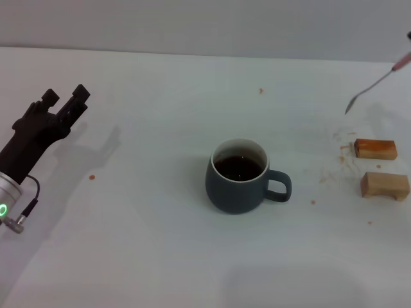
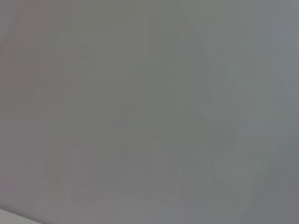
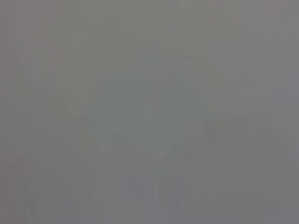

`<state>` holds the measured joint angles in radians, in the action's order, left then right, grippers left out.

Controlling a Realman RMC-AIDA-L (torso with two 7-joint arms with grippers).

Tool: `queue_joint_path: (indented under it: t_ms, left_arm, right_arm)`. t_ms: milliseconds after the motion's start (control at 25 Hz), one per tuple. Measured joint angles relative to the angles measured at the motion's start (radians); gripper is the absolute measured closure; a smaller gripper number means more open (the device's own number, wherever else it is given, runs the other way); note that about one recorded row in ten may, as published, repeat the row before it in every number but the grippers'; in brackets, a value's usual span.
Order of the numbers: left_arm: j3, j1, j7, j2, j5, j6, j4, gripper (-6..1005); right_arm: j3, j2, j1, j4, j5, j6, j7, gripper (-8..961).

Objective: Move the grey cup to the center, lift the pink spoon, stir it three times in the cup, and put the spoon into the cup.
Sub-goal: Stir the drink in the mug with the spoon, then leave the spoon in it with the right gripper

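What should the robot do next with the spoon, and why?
Probably carry the pink spoon left and down toward the grey cup. The spoon hangs lifted at the table's far right edge, bowl down, while the cup already sits mid-table holding dark liquid, unstirred.

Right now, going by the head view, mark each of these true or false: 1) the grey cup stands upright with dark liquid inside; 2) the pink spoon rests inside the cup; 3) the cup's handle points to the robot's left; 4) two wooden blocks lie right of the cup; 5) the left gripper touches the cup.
1) True: the grey cup is upright, holding dark liquid.
2) False: the pink spoon is in the air at the far right edge, bowl downward.
3) False: the handle points right.
4) True: two wooden blocks lie there.
5) False: the left gripper is far left, apart.
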<state>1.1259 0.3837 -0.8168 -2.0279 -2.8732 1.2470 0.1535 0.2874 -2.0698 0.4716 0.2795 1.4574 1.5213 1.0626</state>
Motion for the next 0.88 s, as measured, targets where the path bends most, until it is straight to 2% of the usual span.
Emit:
queue_joint_path:
  t_ms: [240, 320, 480, 640, 880]
  left_arm:
    - [0.000, -0.014, -0.001, -0.003, 0.000, 0.017, 0.000, 170]
    - [0.000, -0.016, -0.002, -0.004, 0.000, 0.023, 0.000, 170]
    - [0.000, -0.022, -0.002, -0.010, 0.000, 0.034, -0.001, 170]
    - [0.000, -0.027, -0.002, -0.014, 0.000, 0.052, -0.002, 170]
    - [-0.001, -0.034, -0.009, -0.014, -0.002, 0.086, -0.001, 170]
  right_arm:
    - [0.067, 0.004, 0.068, 0.185, 0.001, 0.025, 0.230, 831]
    - [0.114, 0.012, 0.092, 0.243, 0.002, 0.025, 0.310, 831]
    - [0.246, 0.048, 0.144, 0.327, 0.004, 0.021, 0.453, 830]
    - [0.332, 0.087, 0.206, 0.339, 0.048, 0.017, 0.541, 830]
    - [0.389, 0.098, 0.280, 0.359, 0.167, 0.028, 0.624, 831]
